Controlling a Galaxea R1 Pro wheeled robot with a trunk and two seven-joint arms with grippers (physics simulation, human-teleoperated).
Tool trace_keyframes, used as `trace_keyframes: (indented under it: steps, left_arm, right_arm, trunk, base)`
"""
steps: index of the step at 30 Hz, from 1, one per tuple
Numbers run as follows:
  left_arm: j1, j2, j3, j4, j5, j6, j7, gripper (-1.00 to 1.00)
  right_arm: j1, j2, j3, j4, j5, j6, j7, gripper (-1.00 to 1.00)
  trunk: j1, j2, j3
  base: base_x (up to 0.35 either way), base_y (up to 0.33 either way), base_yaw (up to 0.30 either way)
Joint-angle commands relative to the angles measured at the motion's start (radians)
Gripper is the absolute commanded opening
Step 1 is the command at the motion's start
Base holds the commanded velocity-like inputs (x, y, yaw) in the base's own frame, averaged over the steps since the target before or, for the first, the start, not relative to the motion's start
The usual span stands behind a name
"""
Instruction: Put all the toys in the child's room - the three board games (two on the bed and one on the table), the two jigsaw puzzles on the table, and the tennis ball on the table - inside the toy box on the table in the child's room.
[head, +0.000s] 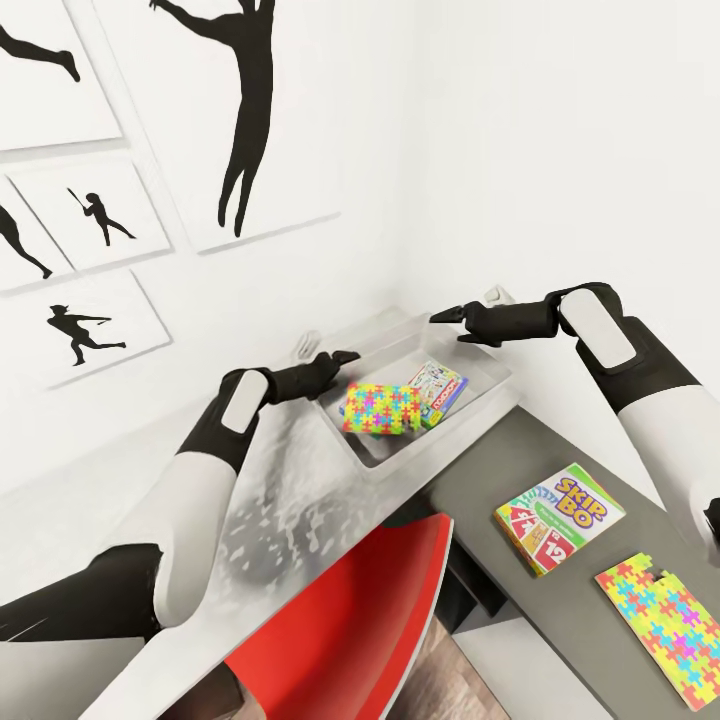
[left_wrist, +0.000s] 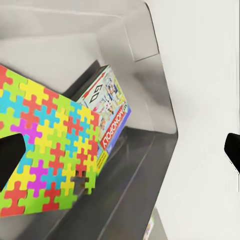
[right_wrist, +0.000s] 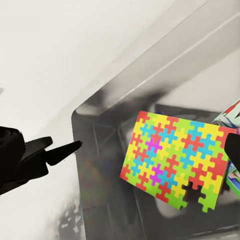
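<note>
Shallow light grey toy box (head: 392, 340) on pale grey table (head: 290, 460) holds multicoloured jigsaw puzzle sheet (head: 380, 410) leaning on green-white Monopoly board game (head: 436, 390); left gripper (head: 345, 357) at its rim, fingers spread, empty; right gripper (head: 443, 315) above far side, opening unclear.

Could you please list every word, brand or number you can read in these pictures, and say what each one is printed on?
"SKIP BO": cover of the board game lying on the dark grey side unit.
"12": red card pictured on that same cover.
"MONOPOLY": red band on the cover of the board game in the toy box.
"GO": cover of that same box.
The smaller print on both covers is too small to read.
</note>
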Motion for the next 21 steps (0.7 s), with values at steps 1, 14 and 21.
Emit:
trace_keyframes:
  steps: [1,14,21]
  left_arm:
    - [-0.001,-0.001,0.007,-0.006,-0.004,0.009,-0.004,1.0]
    - [0.002,-0.002,0.048,-0.078,-0.003,0.08,-0.008,1.0]
    - [0.003,-0.002,0.07,-0.08,0.001,0.112,-0.057,1.0]
  right_arm:
    - [-0.001,-0.001,0.003,0.0,0.01,0.001,0.01,1.0]
    - [-0.001,-0.003,0.003,0.0,0.01,0.001,0.01,1.0]
    - [-0.001,-0.003,0.003,0.0,0.011,0.001,0.01,1.0]
  trunk:
    - [0.001,-0.002,-0.002]
    - [0.001,-0.002,-0.002]
    - [0.001,-0.002,-0.002]
  base:
    - [0.0,0.0,0.0]
    - [0.0,0.0,0.0]
    - [0.0,0.0,0.0]
